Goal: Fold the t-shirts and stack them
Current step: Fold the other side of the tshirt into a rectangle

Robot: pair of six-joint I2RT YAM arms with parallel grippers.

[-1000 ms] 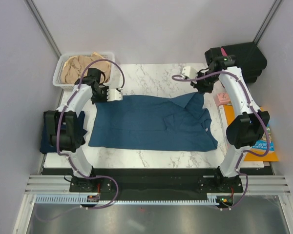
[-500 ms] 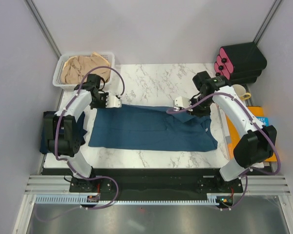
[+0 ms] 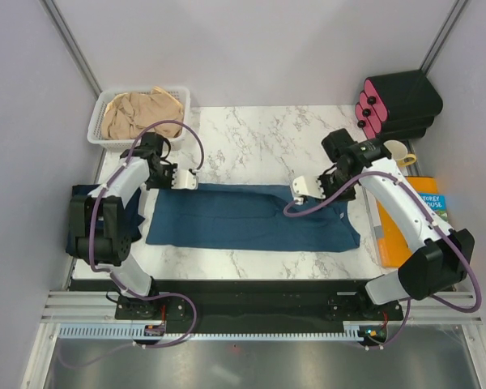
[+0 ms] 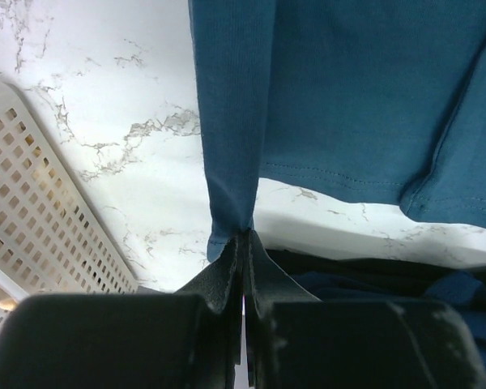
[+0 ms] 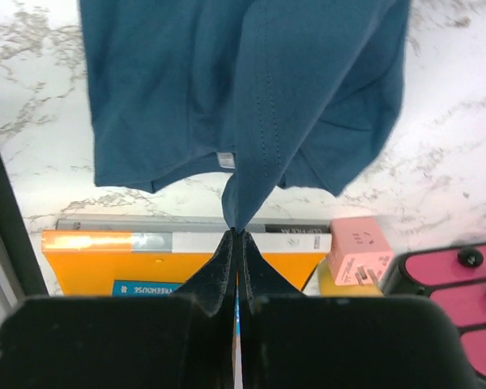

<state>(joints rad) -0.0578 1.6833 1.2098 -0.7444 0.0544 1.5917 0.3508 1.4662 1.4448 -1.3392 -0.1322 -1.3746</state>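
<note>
1. The teal-blue t-shirt (image 3: 251, 217) lies spread lengthwise across the middle of the marble table (image 3: 251, 138), reaching almost from the left arm to the right arm.
2. The left hand (image 3: 184, 180) sits at the shirt's far left corner. Its fingers are pressed together on a narrow fold of the teal cloth, which the left wrist view shows running taut from the fingertips (image 4: 227, 259).
3. The right hand (image 3: 301, 190) is over the far edge of the shirt towards its right end. It too is pinching, with a peak of teal fabric drawn up into the closed tips in the right wrist view.
4. The dark navy t-shirt (image 3: 135, 211) lies at the left edge of the table, just beside the teal one and largely hidden behind the left arm.
5. The beige-tan t-shirt (image 3: 138, 109) sits crumpled in the white slotted basket (image 3: 95, 123) at the far left corner.
6. On the right side of the table, an orange book (image 3: 405, 235) lies beside the teal shirt's right end. A small pink box (image 5: 360, 247) is near it, with a pale mug (image 3: 397, 151) and a black case with pink caps (image 3: 401, 101) farther back.
</note>
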